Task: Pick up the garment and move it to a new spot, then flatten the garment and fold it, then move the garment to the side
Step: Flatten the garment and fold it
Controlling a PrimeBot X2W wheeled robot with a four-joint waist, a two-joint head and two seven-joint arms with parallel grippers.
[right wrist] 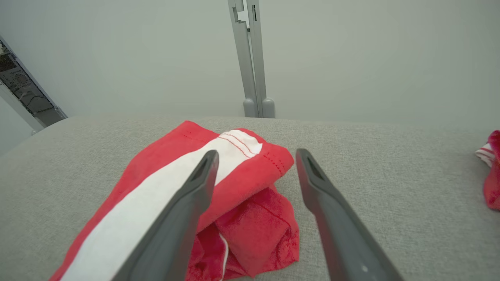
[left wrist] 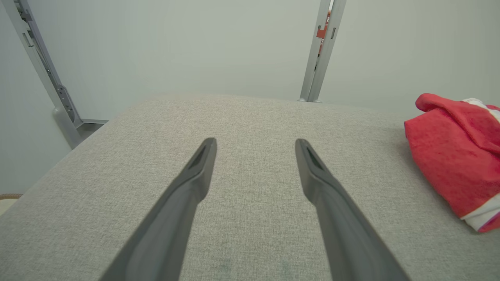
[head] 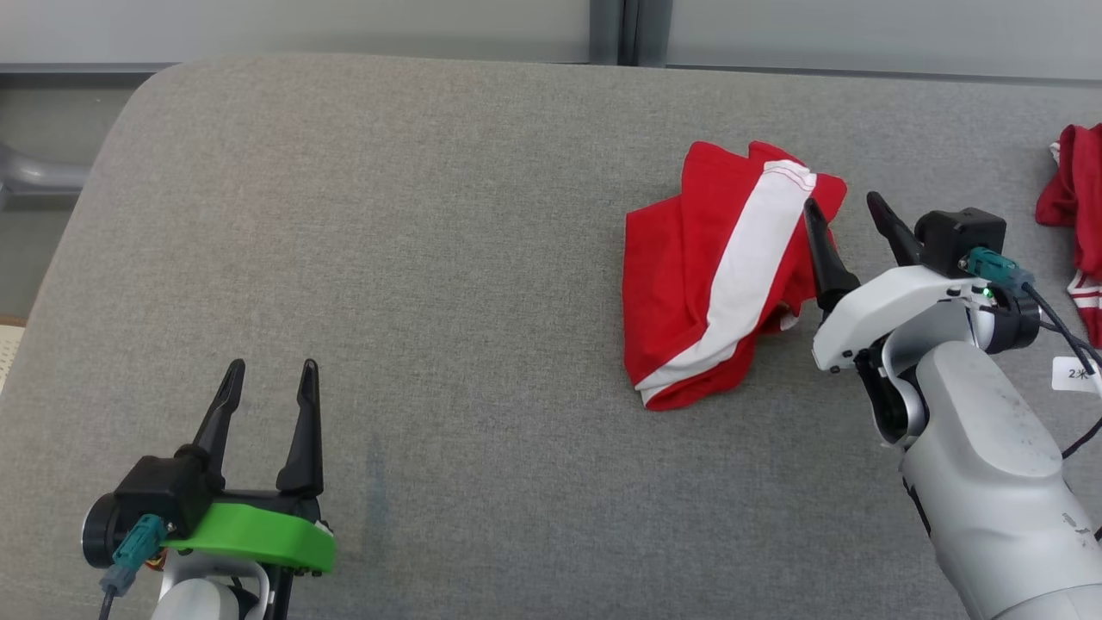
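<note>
Open left, crowded right.
You had bare surface (head: 413, 258) frame-left; garment (head: 723, 275) and another cloth (head: 1076, 181) blocked frame-right.

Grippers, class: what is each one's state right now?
Left gripper: open, holding nothing.
Right gripper: open at the edge of the red garment, holding nothing.

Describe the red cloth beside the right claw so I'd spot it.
On the grey table, look right of centre, beside the open right gripper. The garment is a red bundle with one broad white stripe; the other red cloth lies cut off at the right edge.
</note>
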